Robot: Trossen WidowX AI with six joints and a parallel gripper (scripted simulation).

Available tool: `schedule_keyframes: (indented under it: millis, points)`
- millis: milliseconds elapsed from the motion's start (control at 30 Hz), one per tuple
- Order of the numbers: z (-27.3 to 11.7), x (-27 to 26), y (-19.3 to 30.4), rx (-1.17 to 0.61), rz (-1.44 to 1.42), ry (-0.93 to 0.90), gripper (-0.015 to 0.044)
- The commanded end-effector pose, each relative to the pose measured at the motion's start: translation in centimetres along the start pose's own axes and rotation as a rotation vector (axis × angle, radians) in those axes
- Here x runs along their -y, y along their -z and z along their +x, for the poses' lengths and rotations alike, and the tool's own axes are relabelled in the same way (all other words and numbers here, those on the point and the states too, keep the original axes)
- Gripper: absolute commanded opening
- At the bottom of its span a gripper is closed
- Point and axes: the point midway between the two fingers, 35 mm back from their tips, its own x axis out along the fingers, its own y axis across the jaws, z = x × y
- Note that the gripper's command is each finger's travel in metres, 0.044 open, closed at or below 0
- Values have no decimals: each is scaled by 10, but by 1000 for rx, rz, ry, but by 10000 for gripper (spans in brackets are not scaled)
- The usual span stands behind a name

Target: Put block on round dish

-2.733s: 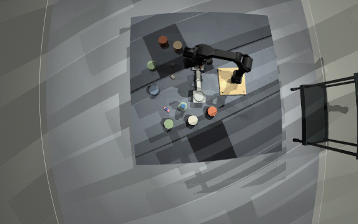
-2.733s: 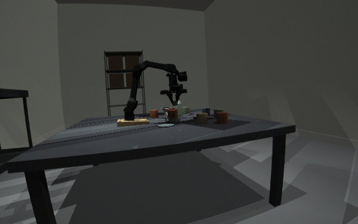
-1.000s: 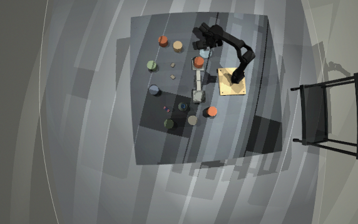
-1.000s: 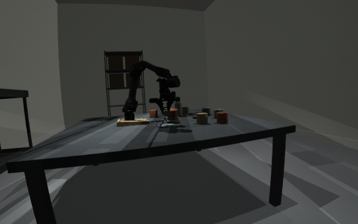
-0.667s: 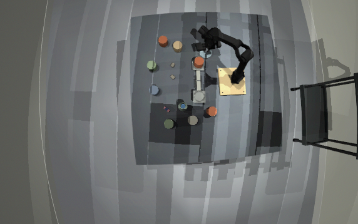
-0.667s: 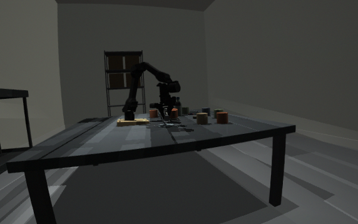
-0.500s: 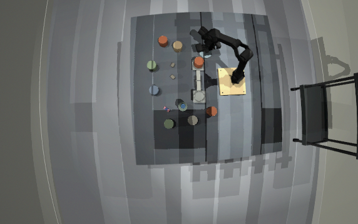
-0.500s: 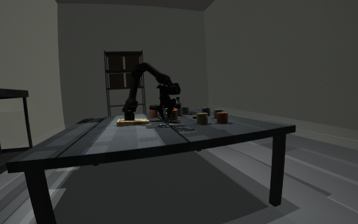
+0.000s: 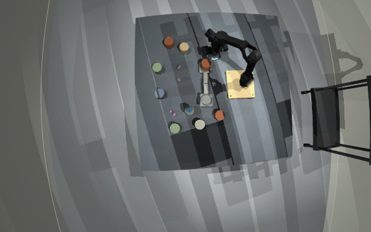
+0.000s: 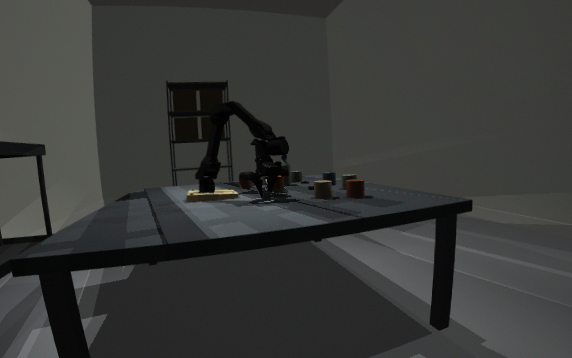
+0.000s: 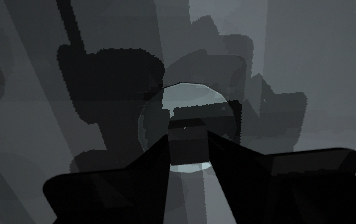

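Note:
My gripper (image 9: pixel 215 55) (image 10: pixel 267 192) (image 11: pixel 186 136) is shut on a small dark block (image 11: pixel 188 150) and points down, low over the round dish. The pale, see-through dish (image 9: pixel 214 59) (image 11: pixel 192 93) lies beside the far end of the balance. Whether the block touches the dish is hidden. An orange cup (image 9: pixel 205 64) (image 10: pixel 280 183) stands on that end of the balance (image 9: pixel 205 83). The balance's other end (image 9: pixel 206 100) has no cup on it. Another orange cup (image 9: pixel 219 115) (image 10: pixel 245 182) stands on the table near that end. No cup shows above the dish.
A tan cup (image 9: pixel 184 48) (image 10: pixel 323 190) and a red-orange cup (image 9: pixel 168 42) (image 10: pixel 355 189) stand left of the gripper in the top view. Green, blue and white cups and small blocks stand farther off. The arm's base is on a wooden board (image 9: pixel 235 94) (image 10: pixel 225 196).

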Motion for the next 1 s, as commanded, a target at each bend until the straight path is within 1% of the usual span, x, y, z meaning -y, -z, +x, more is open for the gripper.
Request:
schedule_keyframes:
  millis: [0,33,500,567,700,867,967]
  points:
    - [8,1,3,-15,4,4,0]
    - [1,0,0,-1,0,1,26]
    - [1,0,0,-1,0,1,394]
    - [-6,0,0,-3,0,1,440]
    - [-47,1,1,-13,4,4,440]
    - [-56,1,2,-15,5,4,440]
    - [-81,2,2,-11,8,5,440]
